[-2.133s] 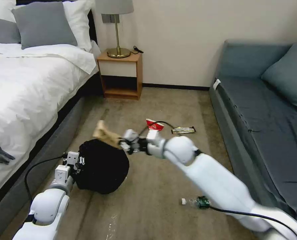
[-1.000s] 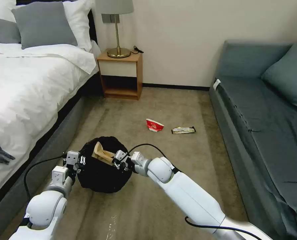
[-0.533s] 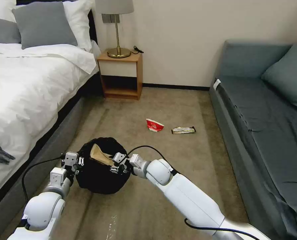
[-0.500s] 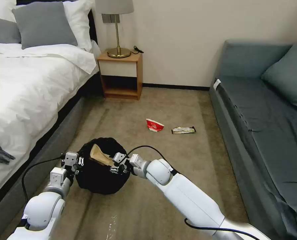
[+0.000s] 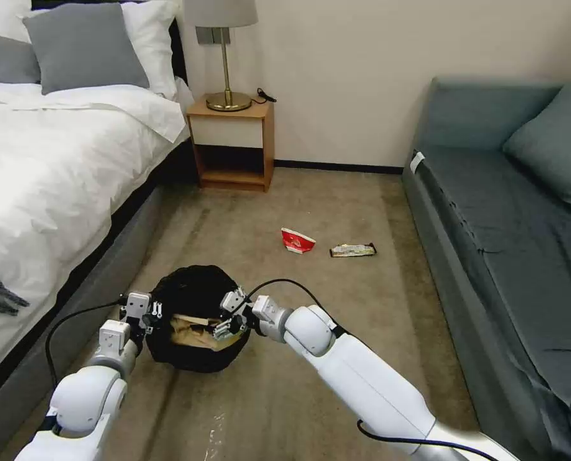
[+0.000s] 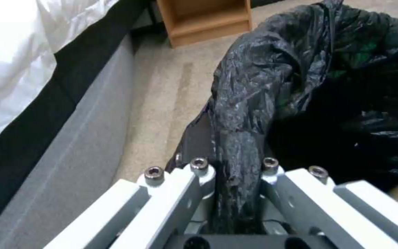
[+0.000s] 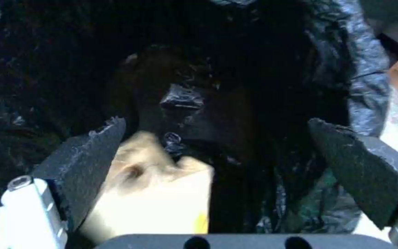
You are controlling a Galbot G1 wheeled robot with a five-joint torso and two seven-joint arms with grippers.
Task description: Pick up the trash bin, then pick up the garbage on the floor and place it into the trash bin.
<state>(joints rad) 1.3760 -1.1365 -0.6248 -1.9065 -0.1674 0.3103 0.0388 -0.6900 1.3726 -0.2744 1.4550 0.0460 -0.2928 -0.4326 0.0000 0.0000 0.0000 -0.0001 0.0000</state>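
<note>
While the brown paper bag (image 5: pixel 194 331) lies crosswise in the trash bin (image 5: pixel 193 291), both claws sit at the rim.

Left claw (image 6: pixel 230 173) is clamped on the black liner at the bed side; right claw (image 5: pixel 229 318), arm stretched low across the floor, hangs spread over the mouth. Red cup (image 5: pixel 297 240) and wrapper (image 5: pixel 353 250) lie beyond, lengthwise toward the sofa (image 5: pixel 490 256). Bin's depths are dark.

Black-bagged trash bin (image 5: pixel 193 317) holds brown paper bag (image 5: pixel 193 331); red cup (image 5: pixel 297 240), wrapper (image 5: pixel 353 250) on floor.
</note>
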